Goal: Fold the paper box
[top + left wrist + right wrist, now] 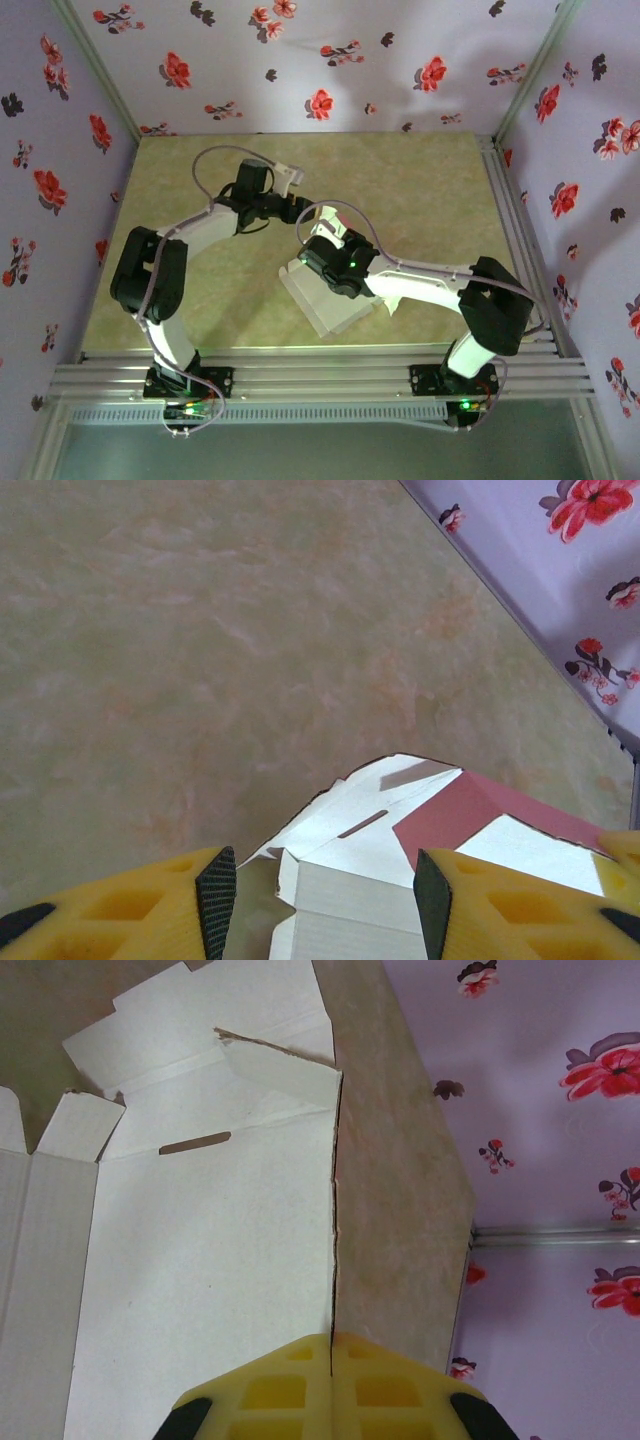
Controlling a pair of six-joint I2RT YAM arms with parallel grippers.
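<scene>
Card may slip from the right gripper (332, 1348) pinching the box (210, 1260) edge, with the left gripper (323, 895) above it parted.

Matt paper box (210, 1250), smooth worktop (200, 630)
I'm seeing thin card, a marbled low-sheen surface, and the left gripper (325, 878) jaws showing yellow plastic with textured black pads.
</scene>
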